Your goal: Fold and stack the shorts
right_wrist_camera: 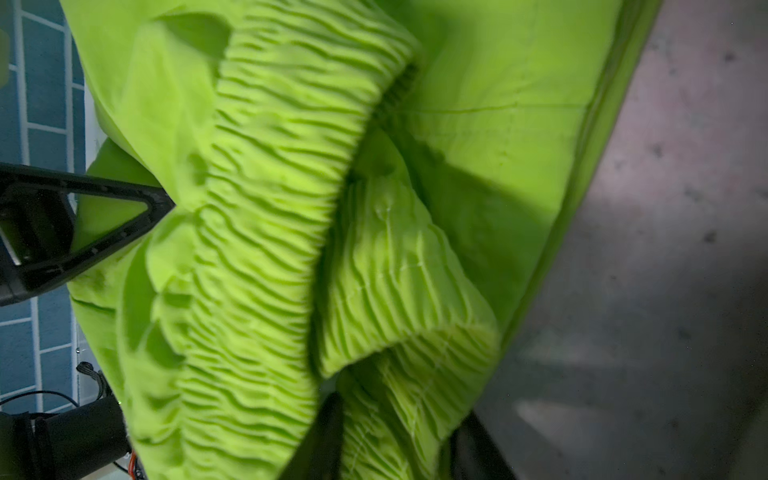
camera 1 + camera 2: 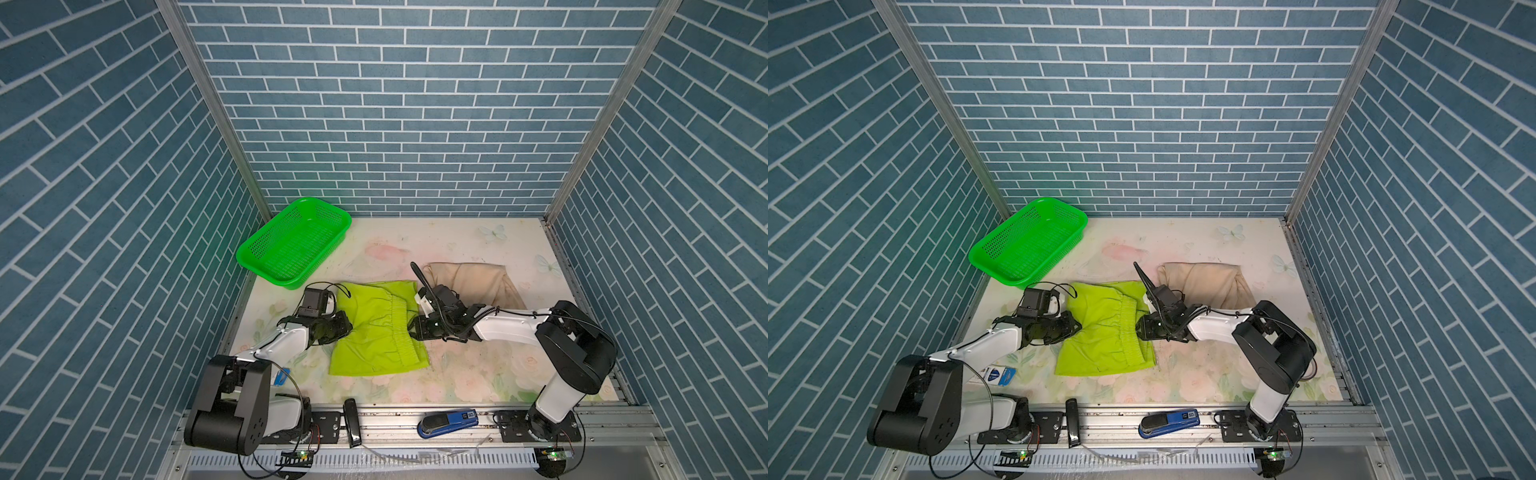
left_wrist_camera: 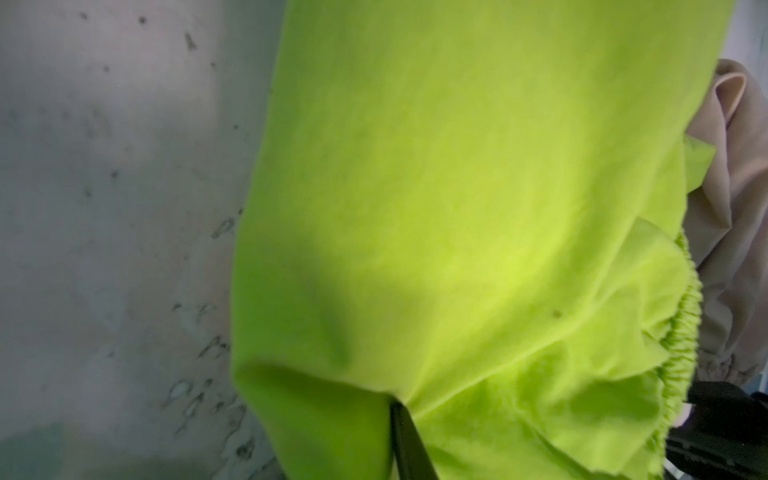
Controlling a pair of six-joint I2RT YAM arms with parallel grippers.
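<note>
From my console the cell is boxed in by blue brick-pattern walls [image 2: 395, 104] on three sides. The desk [image 2: 457, 374] wears a pale floral sheet, scuffed and spotted. Far left sits a bright green perforated plastic basket [image 2: 293, 245], angled against the wall.

Next comes the left claw [image 2: 347, 326], clamped on the left edge of the lime green cloth shorts [image 2: 374, 336]. In its wrist view the creases run into one finger [image 3: 407, 440]. The lime pair lies mid-desk, folded, about as wide as deep, so I can't name a long axis. Its gathered waistband [image 2: 401, 328] runs far-to-near along the right side, waist facing right.

There the right claw [image 2: 412, 329] has its fingers apart with a waistband fold between them. Just beyond, to the right, the beige cloth shorts [image 2: 473, 282] lie folded, long axis left-to-right. A blue stapler [image 2: 449, 417] rests on the near rail.
</note>
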